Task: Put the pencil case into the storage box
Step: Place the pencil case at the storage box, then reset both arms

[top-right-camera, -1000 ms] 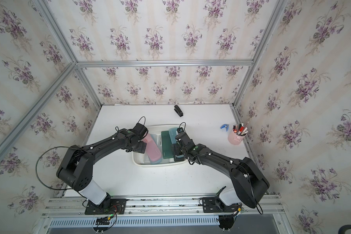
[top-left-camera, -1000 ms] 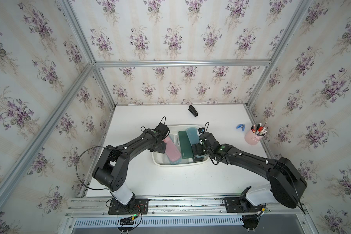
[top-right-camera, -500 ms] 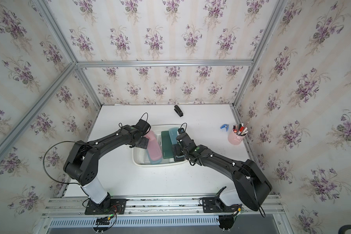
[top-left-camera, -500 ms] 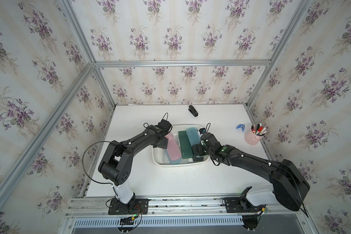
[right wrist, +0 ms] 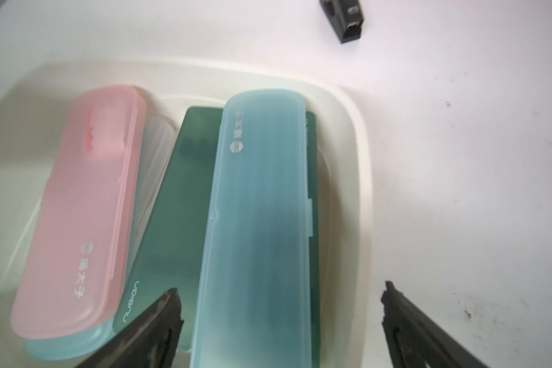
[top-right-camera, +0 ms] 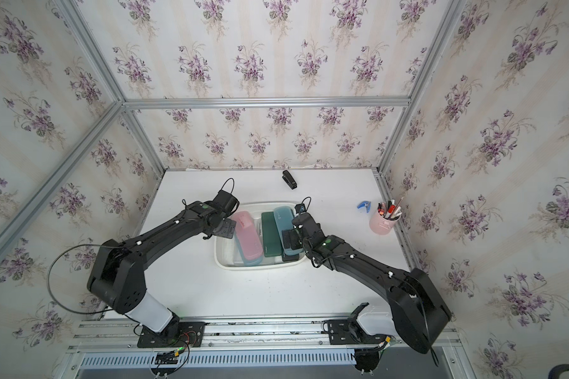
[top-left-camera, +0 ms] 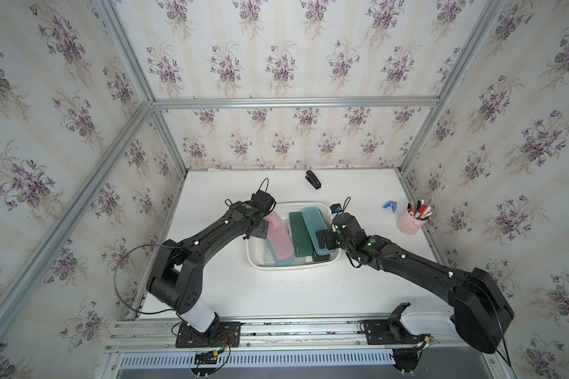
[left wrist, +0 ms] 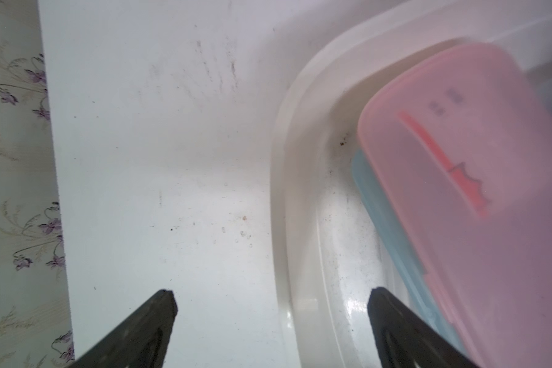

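Left arm (top-left-camera: pixel 211 235) and right arm (top-left-camera: pixel 414 264): boxy matte-black links, white base housings (top-left-camera: pixel 197 316), green wrist lights (top-left-camera: pixel 248 206). A black cable (top-left-camera: pixel 114 282) loops at the left shoulder's nine o'clock. Left gripper (left wrist: pixel 271 291): black wedge fingers (left wrist: pixel 141 331).

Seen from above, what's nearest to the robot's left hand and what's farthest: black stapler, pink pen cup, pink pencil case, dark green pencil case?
From the left hand, in a top view:
1. pink pencil case, beside it in the storage box.
2. dark green pencil case, next along.
3. black stapler, toward the back.
4. pink pen cup, far off to the right.
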